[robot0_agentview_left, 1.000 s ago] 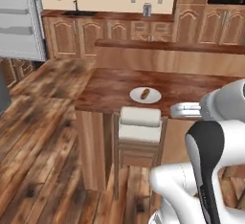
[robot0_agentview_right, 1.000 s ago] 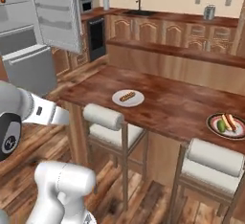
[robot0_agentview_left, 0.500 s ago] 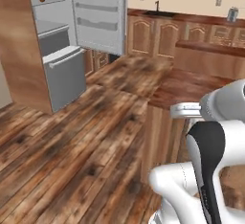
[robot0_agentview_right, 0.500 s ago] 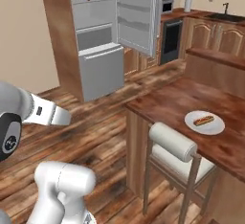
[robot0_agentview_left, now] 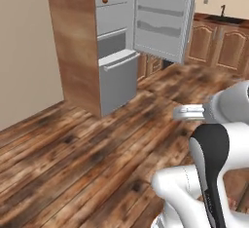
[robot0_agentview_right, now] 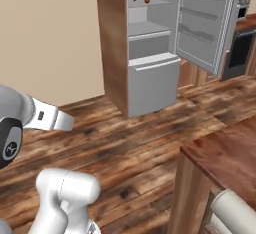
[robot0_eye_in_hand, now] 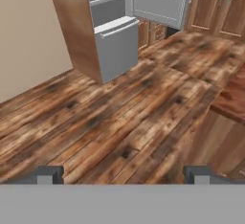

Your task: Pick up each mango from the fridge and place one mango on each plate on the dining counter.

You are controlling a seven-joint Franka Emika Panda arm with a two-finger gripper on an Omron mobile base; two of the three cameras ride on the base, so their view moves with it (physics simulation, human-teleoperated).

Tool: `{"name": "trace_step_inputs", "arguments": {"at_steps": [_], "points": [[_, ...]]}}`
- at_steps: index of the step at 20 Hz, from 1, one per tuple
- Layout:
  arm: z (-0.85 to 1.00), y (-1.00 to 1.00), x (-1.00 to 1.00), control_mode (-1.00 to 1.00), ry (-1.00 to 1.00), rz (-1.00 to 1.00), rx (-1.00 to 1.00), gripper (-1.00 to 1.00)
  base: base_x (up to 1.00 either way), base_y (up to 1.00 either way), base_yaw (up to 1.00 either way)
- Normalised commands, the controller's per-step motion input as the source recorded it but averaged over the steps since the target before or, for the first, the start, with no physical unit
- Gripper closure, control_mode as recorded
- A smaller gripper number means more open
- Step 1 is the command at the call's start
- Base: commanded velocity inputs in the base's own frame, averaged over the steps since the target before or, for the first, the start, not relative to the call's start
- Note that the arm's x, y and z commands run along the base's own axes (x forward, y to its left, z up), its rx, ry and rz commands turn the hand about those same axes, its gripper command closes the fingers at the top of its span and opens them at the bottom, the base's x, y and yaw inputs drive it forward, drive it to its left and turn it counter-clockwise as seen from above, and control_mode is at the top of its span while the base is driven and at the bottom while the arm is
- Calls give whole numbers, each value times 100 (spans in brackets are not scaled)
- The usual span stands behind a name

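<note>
An orange-red mango (robot0_agentview_right: 147,0) sits on an upper shelf inside the fridge (robot0_agentview_right: 150,53), whose door (robot0_agentview_right: 205,23) is swung wide; beside it is a small darker item I cannot identify, and the second mango cannot be made out. The gripper (robot0_eye_in_hand: 122,174) hangs released, empty, jaws spread wide, well away from the fridge, so the step in hand looks like the approach, with a reach up to that shelf next. Bare wooden floor (robot0_agentview_left: 87,159) lies between; the dining counter (robot0_agentview_right: 230,153) corner stands to the right, and the open door narrows the approach from that side.
</note>
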Motion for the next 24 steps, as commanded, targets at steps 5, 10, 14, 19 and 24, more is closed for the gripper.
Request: {"name": "trace_step_inputs", "arguments": {"at_steps": [5,10,14,19,24], "points": [[0,0,0,100,0,0,0,-100,87,1,6],[0,0,0,100,0,0,0,-100,87,14,-18],[0,0,0,100,0,0,0,-100,84,25,-29],[0,0,0,100,0,0,0,-100,77,23,-37],[0,0,0,100,0,0,0,-100,71,19,-33]]}}
